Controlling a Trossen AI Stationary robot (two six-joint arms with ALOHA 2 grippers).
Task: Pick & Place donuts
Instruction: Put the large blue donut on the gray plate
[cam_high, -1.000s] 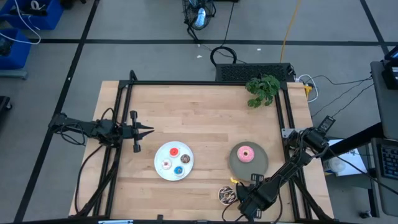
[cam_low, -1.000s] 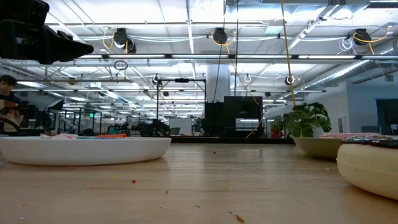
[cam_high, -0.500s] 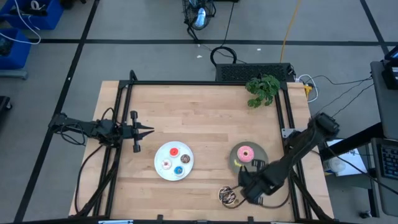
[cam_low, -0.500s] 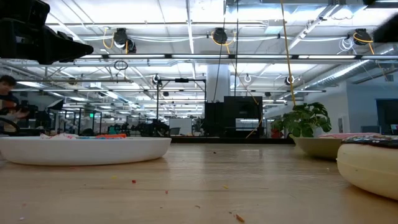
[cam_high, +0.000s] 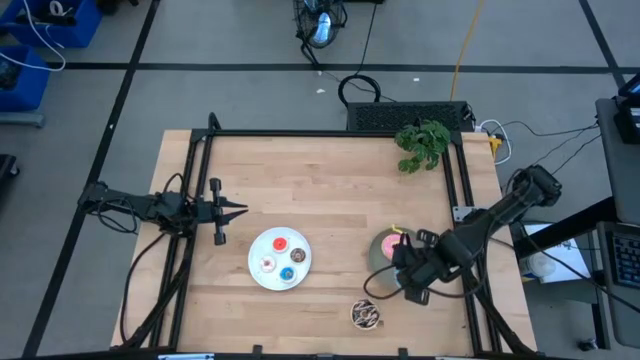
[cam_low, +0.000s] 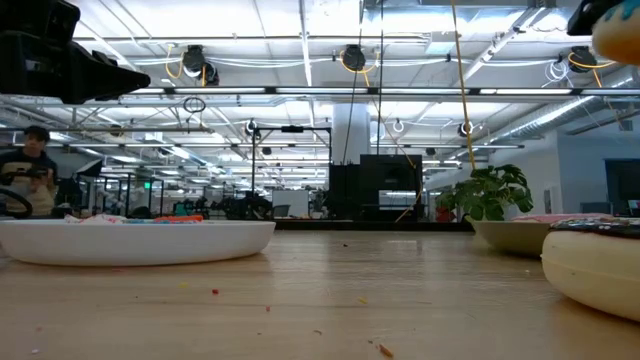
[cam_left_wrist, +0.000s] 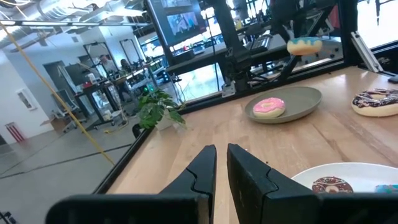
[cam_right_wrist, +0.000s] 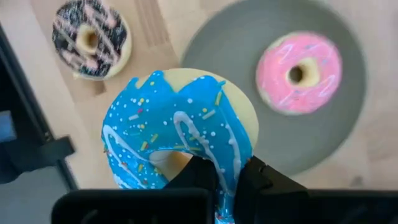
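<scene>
My right gripper (cam_high: 401, 268) hangs over the near rim of the grey plate (cam_high: 378, 252), shut on the blue-iced donut (cam_right_wrist: 180, 134), which also shows in the air in the left wrist view (cam_left_wrist: 305, 45). The pink-iced donut (cam_right_wrist: 300, 73) lies flat on the grey plate. The chocolate sprinkled donut (cam_high: 366, 314) lies on the table by the near edge. The white plate (cam_high: 258, 248) holds the tiny red (cam_high: 281, 242), pink-white (cam_high: 268, 264), brown (cam_high: 298, 255) and blue (cam_high: 288, 274) rings. My left gripper (cam_high: 238, 210) waits slightly open at the table's left. My right gripper pinches the blue-iced donut by one side of its ring (cam_right_wrist: 214, 163) between its two fingers (cam_right_wrist: 198, 175), coming from above. The donut is lifted clear of table and plate, its iced face turned toward the wrist camera. Whether a finger reaches into the hole, I cannot tell.
A potted green plant (cam_high: 422, 142) stands at the far right corner. A black frame rail (cam_high: 330, 133) runs along the far and side edges. Bare wood (cam_high: 330, 190) lies between the plates and the far edge. A person (cam_low: 30, 170) sits in the room beyond.
My right gripper has risen from the near edge beside the chocolate donut and moved toward the far edge, to the grey plate's near rim, carrying the blue-iced donut. The donut now shows high at the low view's upper right.
</scene>
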